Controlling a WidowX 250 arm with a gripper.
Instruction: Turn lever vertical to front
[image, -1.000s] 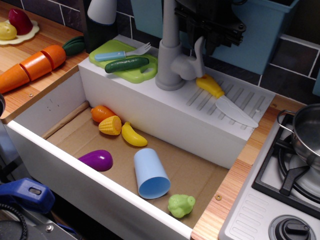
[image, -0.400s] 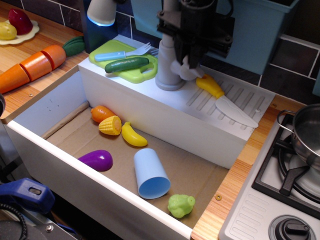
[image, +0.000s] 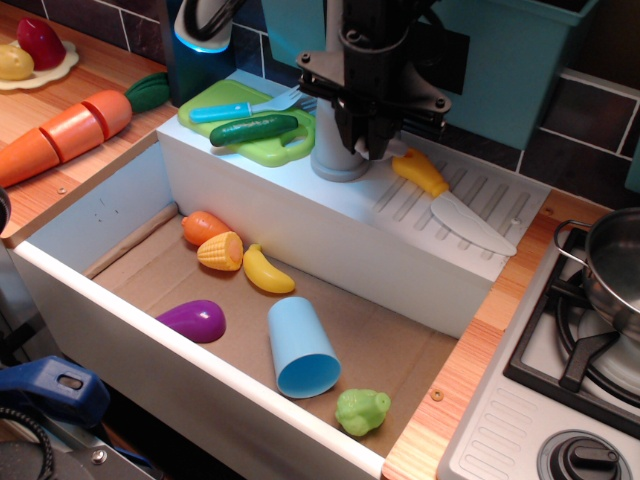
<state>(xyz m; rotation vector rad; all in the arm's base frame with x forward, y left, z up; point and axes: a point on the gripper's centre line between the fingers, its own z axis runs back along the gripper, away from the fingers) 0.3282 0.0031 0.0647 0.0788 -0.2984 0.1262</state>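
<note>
My black gripper (image: 368, 140) hangs low over the right side of the grey toy faucet (image: 330, 160), which stands on the white ledge behind the sink. The gripper's body covers the spot where the light-grey lever juts out, so the lever is hidden. I cannot tell whether the fingers are closed on it. The faucet's round base, lower column and a strip of its upper column show to the left of the gripper.
A yellow-handled toy knife (image: 432, 182) lies on the ribbed drainer right of the faucet. A green board (image: 270, 148) with cucumber (image: 253, 128) and fork lies left. The sink holds a blue cup (image: 302, 346) and toy vegetables. A pot (image: 615, 270) stands on the stove at right.
The gripper has come down and toward the front over the faucet's right side. The lever, upright and visible a second ago, is now covered by it.
</note>
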